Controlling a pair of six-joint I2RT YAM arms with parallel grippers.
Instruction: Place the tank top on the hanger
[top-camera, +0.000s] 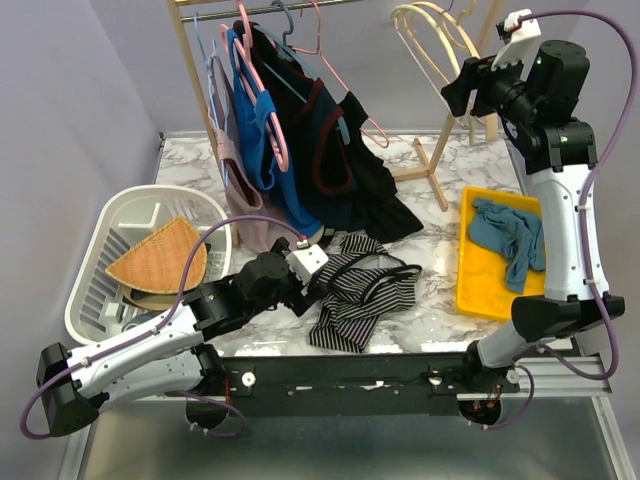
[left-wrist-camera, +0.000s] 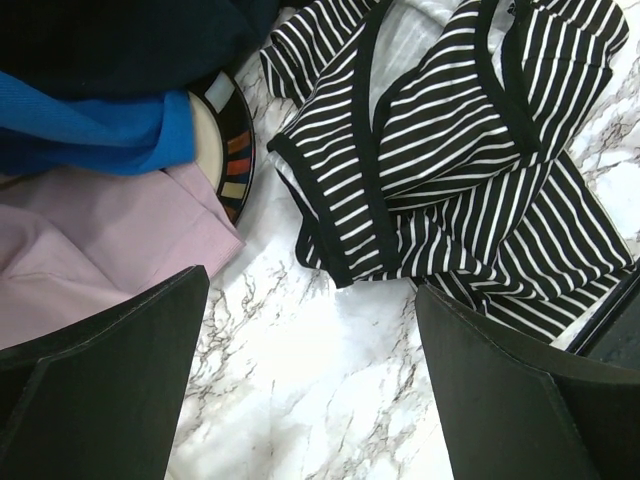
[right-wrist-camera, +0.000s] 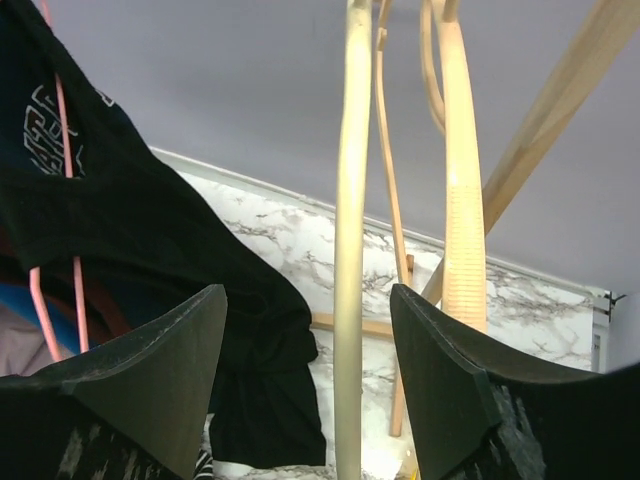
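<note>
one wide-open right gripper (right-wrist-camera: 308, 292) straddles the hanger (right-wrist-camera: 352, 200).

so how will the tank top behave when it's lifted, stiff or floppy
Probably floppy: the tank top lies crumpled in folds on the table, so it should sag from one pinch. Likely light, being thin cloth. Its loose straps may dangle and snag.

The hanger (right-wrist-camera: 350, 250) runs off the right wrist view's top edge, its hook unseen. Blue cloth (left-wrist-camera: 100, 130) hides most of a striped-rim plate (left-wrist-camera: 232, 150). The tank top (left-wrist-camera: 450, 170) is cropped at the top.
</note>
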